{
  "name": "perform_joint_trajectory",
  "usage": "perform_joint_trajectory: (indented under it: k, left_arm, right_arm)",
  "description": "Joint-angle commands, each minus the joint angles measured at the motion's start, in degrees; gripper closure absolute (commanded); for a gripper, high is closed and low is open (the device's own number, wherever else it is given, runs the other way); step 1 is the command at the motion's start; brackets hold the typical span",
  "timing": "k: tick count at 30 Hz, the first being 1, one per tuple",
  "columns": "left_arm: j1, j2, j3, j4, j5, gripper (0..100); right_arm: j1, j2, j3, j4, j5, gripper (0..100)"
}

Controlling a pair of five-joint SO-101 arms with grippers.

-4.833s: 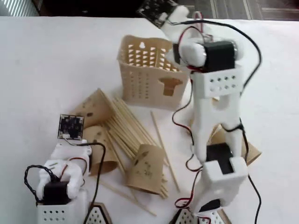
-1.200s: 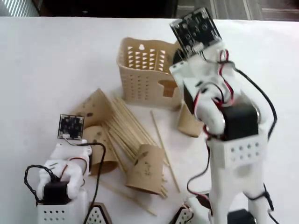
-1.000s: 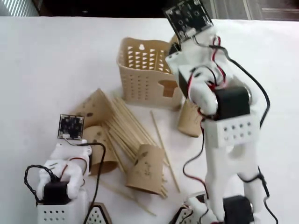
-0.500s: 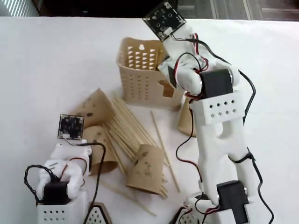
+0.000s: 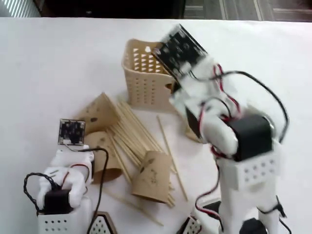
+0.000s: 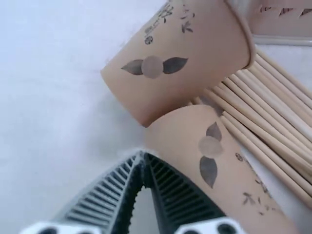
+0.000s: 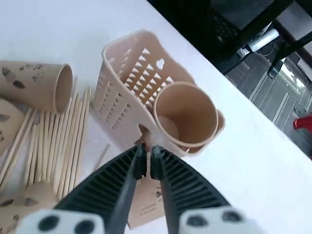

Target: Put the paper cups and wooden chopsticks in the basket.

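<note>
A cream perforated basket [image 5: 141, 73] [image 7: 127, 78] stands at the back of the table. My right gripper [image 7: 147, 148] is shut on the wall of a paper cup [image 7: 185, 114] [image 5: 191, 132], which is inside the basket's right end with its mouth up. Three more paper cups [image 5: 100, 112] [image 5: 105, 153] [image 5: 151, 175] lie among the wooden chopsticks [image 5: 139, 134] [image 7: 58, 141]. My left gripper [image 6: 144, 155] is shut with nothing in it, its tips close to the nearer of two lying cups [image 6: 214, 161] [image 6: 180, 58].
The right arm [image 5: 243, 146] rises over the table's right front. The left arm [image 5: 61, 190] sits at the left front. A loose chopstick [image 5: 170, 156] lies apart from the bundle. Bare white tabletop [image 5: 53, 63] spreads to the left of the basket.
The right arm's wrist swung left over the basket's right edge, then drew back toward the front. The cup went into the basket. The left arm barely moved.
</note>
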Motion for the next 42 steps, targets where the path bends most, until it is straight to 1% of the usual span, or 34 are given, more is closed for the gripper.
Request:
perform_joint_trajectory:
  k: [1, 3, 5, 9, 11, 12, 14, 16, 19, 22, 26, 28, 31, 33, 36, 39, 42]
  left_arm:
    - [-2.07, 0.04, -6.42, -1.05, -0.97, 98]
    - [-2.77, 0.04, -10.73, -0.70, -4.66, 98]
    - [-2.86, 0.04, -15.03, -0.62, -10.37, 98]
    - [-2.95, 0.13, -21.89, -0.53, -22.15, 98]
    - [-2.86, 0.22, -24.44, 0.53, -26.64, 97]
    - [-2.68, 0.22, -26.02, 2.20, -27.96, 94]
    - [-2.68, 0.31, -30.24, 6.68, -28.13, 87]
    - [-2.68, 0.48, -35.34, 10.99, -28.31, 82]
    - [-2.68, 4.97, -42.73, 14.24, -30.42, 83]
    - [-2.95, 17.19, -50.11, 19.08, -33.76, 84]
    - [-2.59, 35.74, -63.65, 30.77, -35.34, 84]
    - [-2.24, 41.54, -67.69, 31.30, -35.60, 84]
    - [-1.27, 43.74, -67.08, 31.12, -36.04, 81]
    - [2.15, 43.74, -64.53, 31.12, -37.19, 75]
    - [7.16, 43.74, -59.43, 31.03, -35.78, 69]
    - [11.03, 44.18, -53.36, 30.42, -35.96, 69]
    - [14.46, 44.18, -45.01, 25.05, -35.96, 69]
  right_arm:
    - [2.77, -3.47, 0.53, 3.91, 0.18, 98.1]
    - [6.20, -4.26, 4.92, 3.82, 0.09, 97.8]
    - [7.96, -4.79, 9.49, 3.74, 0.09, 97.8]
    - [9.80, -6.37, 18.29, 3.74, 0.09, 97.8]
    - [9.98, -7.87, 22.42, 3.56, 0.09, 97.8]
    - [9.98, -8.84, 24.35, 3.56, 0.09, 97.8]
    - [9.98, -11.12, 27.96, 3.47, 0.09, 97.8]
    - [9.98, -13.67, 31.56, 2.86, 0.18, 97.8]
    - [9.98, -17.36, 38.77, -0.40, 0.18, 97.8]
    - [10.07, -19.82, 47.12, -5.67, 0.18, 97.8]
    - [10.95, -20.79, 56.70, -12.70, 0.09, 97.8]
    - [13.05, -20.70, 60.22, -17.01, -1.49, 97.8]
    - [16.57, -20.70, 64.44, -22.81, -5.98, 97.8]
    - [18.15, -20.70, 66.81, -25.89, -8.53, 97.7]
    - [19.82, -20.70, 70.15, -30.11, -12.48, 97.7]
    - [22.29, -20.70, 72.26, -33.10, -14.24, 97.7]
    - [24.92, -20.70, 73.41, -35.38, -15.30, 97.7]
